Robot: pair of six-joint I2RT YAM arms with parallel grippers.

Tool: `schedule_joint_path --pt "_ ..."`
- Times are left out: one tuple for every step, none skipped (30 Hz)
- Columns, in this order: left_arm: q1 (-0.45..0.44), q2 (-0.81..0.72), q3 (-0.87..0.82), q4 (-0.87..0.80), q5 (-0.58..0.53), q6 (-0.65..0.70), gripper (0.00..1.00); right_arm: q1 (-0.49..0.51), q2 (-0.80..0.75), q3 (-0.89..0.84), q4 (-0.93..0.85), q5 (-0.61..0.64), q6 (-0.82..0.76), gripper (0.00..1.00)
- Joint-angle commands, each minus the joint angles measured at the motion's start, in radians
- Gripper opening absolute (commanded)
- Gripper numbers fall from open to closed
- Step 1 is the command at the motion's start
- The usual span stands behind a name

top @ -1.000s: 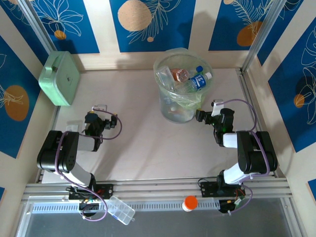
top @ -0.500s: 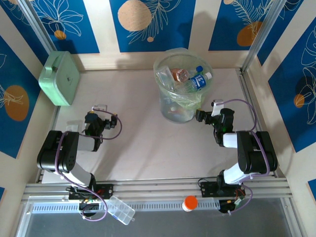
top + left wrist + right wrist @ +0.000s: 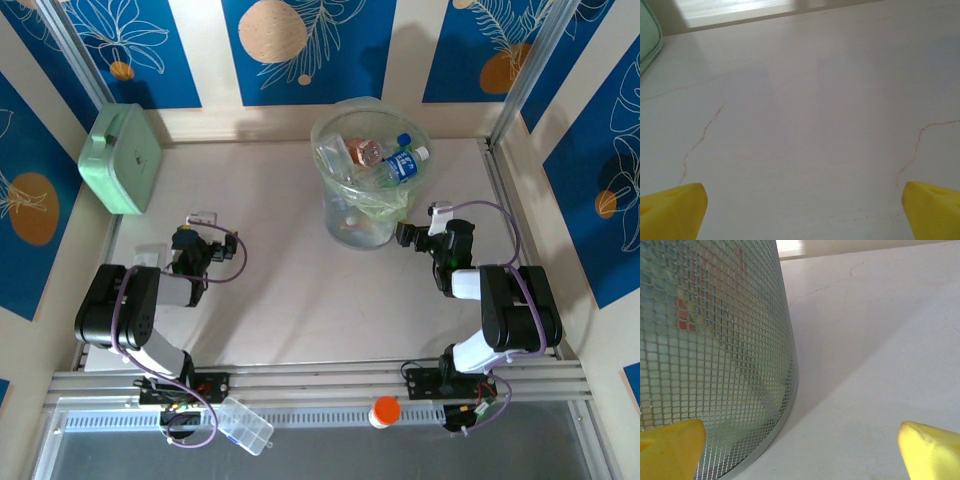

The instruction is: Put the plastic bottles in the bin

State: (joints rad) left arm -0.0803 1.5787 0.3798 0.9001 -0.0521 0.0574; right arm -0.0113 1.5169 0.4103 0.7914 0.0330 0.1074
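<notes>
Both pincers are spread wide and empty, exactly as a second ago: the left gripper (image 3: 802,192) over bare worktop (image 3: 280,290) near its left edge, the right gripper (image 3: 801,429) low beside the bin (image 3: 335,215). Nothing has moved. The plastic bottles (image 3: 400,160) lie inside the bin by the far edge, so the task looks finished.

One big round bin (image 3: 350,225) near the top middle. Inside it, a pile of plastic bottles (image 3: 400,165), too mixed up to count, with one blue cap easy to spot. One green box (image 3: 122,158) at upper left. One orange-topped jar (image 3: 384,411) and one clear case (image 3: 245,424) along the bottom. Two robot arms: left arm (image 3: 120,305), right arm (image 3: 515,305).
</notes>
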Motion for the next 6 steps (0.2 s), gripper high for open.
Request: schedule_joint_path --pt "0.016 -0.012 0.010 0.016 0.024 -0.008 0.99 -0.002 0.004 0.011 0.005 -0.007 -0.012 0.99" --pt "0.016 -0.012 0.008 0.016 0.024 -0.008 0.99 -0.003 0.005 0.012 0.006 -0.007 -0.012 0.99" --pt "0.016 -0.013 0.005 0.021 0.024 -0.008 0.99 -0.002 0.005 0.011 0.005 -0.007 -0.012 0.99" --pt "0.016 -0.014 0.001 0.028 0.022 -0.007 0.99 -0.002 0.005 0.011 0.006 -0.007 -0.012 0.99" --pt "0.016 -0.014 0.001 0.029 0.021 -0.005 0.99 -0.002 0.004 0.011 0.006 -0.007 -0.012 0.99" --pt "0.016 -0.014 0.000 0.030 0.021 -0.005 0.99 -0.002 0.005 0.011 0.005 -0.007 -0.012 0.99"
